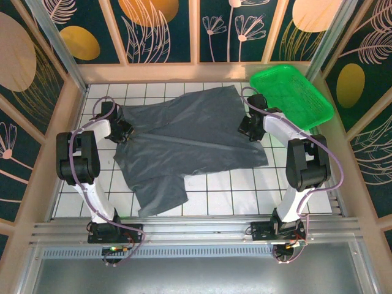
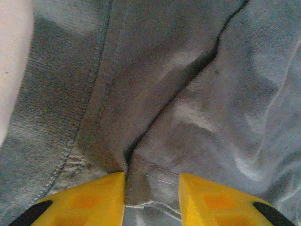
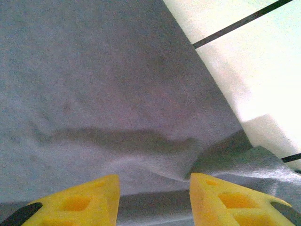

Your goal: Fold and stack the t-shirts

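The white-tiled table (image 1: pixel 245 190) carries the grey t-shirt (image 1: pixel 184 141), rumpled across mid-frame, with the green basket (image 1: pixel 269 70) at upper right. The left claw (image 1: pixel 124 131) straddles a fold at the shirt's left edge and the right claw (image 1: pixel 248 130) sits at its right edge. Neither pinches the cloth yet.

Light falls evenly from overhead in the top view. The white tiles (image 1: pixel 226 184) look bright, the green basket (image 1: pixel 291 92) almost glows, and the t-shirt (image 1: pixel 184 141) carries only soft creases of shadow. Up close in the left wrist view the t-shirt is grainy and slightly soft, with pale bare table at the far left edge. In the right wrist view the tiles blow out at upper right, and a dark shadow band crosses mid-frame.
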Available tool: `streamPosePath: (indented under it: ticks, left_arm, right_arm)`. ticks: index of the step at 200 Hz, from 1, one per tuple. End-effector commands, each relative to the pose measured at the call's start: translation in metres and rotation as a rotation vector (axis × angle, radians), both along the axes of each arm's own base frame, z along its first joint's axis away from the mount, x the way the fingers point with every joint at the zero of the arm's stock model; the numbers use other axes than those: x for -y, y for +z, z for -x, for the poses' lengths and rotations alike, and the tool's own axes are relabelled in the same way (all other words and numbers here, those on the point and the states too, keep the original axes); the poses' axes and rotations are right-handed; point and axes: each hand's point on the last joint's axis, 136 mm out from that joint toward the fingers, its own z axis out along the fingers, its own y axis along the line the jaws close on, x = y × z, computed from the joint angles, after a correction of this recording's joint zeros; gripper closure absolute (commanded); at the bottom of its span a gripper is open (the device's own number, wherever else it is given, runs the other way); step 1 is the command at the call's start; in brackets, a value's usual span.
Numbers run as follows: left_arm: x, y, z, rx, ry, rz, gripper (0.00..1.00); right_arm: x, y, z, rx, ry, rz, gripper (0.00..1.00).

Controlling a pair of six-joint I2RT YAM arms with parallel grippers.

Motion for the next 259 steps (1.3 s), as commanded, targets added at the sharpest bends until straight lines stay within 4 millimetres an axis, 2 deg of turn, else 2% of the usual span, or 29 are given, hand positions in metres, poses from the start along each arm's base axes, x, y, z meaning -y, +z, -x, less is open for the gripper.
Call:
streamPosePath:
  ticks: [1, 25, 83, 102, 118, 150, 179, 207, 235, 259]
  left_arm:
    - [0.005, 0.005, -0.004, 0.004, -0.021, 0.008, 0.67]
    - [0.006, 0.006, -0.003, 0.000, -0.023, 0.003, 0.71]
    - [0.004, -0.002, 0.001, -0.043, -0.039, -0.020, 0.98]
    - [0.002, 0.005, -0.004, -0.022, -0.035, -0.029, 1.00]
    - [0.002, 0.021, -0.018, 0.030, -0.029, -0.026, 1.00]
    - [0.004, 0.063, -0.071, 0.174, -0.013, 0.003, 1.00]
    - [0.004, 0.100, -0.143, 0.337, 0.007, 0.054, 1.00]
    - [-0.012, 0.128, -0.208, 0.505, 0.083, 0.107, 1.00]
    - [-0.029, 0.139, -0.252, 0.661, 0.159, 0.177, 1.00]
    - [-0.025, 0.155, -0.279, 0.785, 0.140, 0.250, 1.00]
  right_arm:
    - [-0.002, 0.015, 0.003, 0.025, 0.014, -0.008, 0.56]
    - [-0.002, 0.014, 0.003, 0.024, 0.013, -0.006, 0.56]
    - [0.000, 0.018, 0.003, 0.034, 0.012, -0.001, 0.57]
    - [0.001, 0.023, 0.002, 0.052, 0.007, 0.002, 0.57]
    - [0.001, 0.029, 0.001, 0.069, 0.008, -0.002, 0.57]
    - [0.001, 0.036, -0.001, 0.085, 0.009, -0.008, 0.57]
    - [-0.001, 0.040, -0.002, 0.091, 0.017, -0.019, 0.57]
    - [-0.005, 0.041, 0.002, 0.092, 0.022, -0.048, 0.57]
    - [-0.011, 0.040, 0.006, 0.083, 0.030, -0.079, 0.57]
    - [-0.013, 0.039, 0.013, 0.074, 0.037, -0.088, 0.57]
